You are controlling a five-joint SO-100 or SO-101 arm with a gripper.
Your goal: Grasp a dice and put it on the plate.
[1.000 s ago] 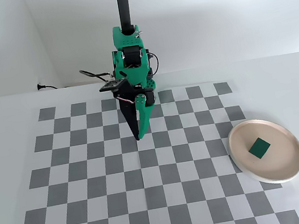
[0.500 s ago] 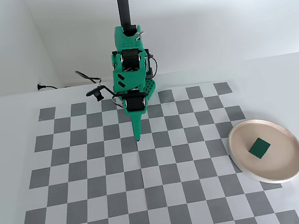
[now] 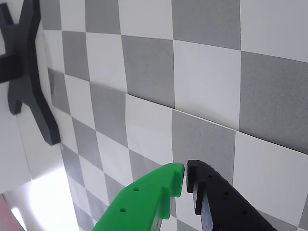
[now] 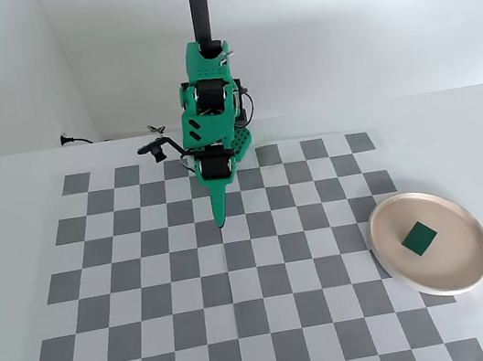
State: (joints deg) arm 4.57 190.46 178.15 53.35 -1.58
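In the fixed view the dark green dice [image 4: 418, 239] lies inside the round beige plate [image 4: 393, 252] at the right of the checkered mat. My gripper [image 4: 221, 218] hangs near the arm's base at the mat's far middle, far left of the plate, pointing down at a slant. In the wrist view my gripper [image 3: 185, 174] shows a green finger [image 3: 159, 195] and a black finger [image 3: 216, 197] with tips almost touching and nothing between them. The dice and the plate are out of the wrist view.
The grey and white checkered mat [image 4: 148, 289] covers the white table. A black X-shaped stand [image 3: 26, 72] shows at the left of the wrist view. A black post [image 4: 198, 2] rises behind the arm, and cables [image 4: 157, 146] lie at the mat's far edge.
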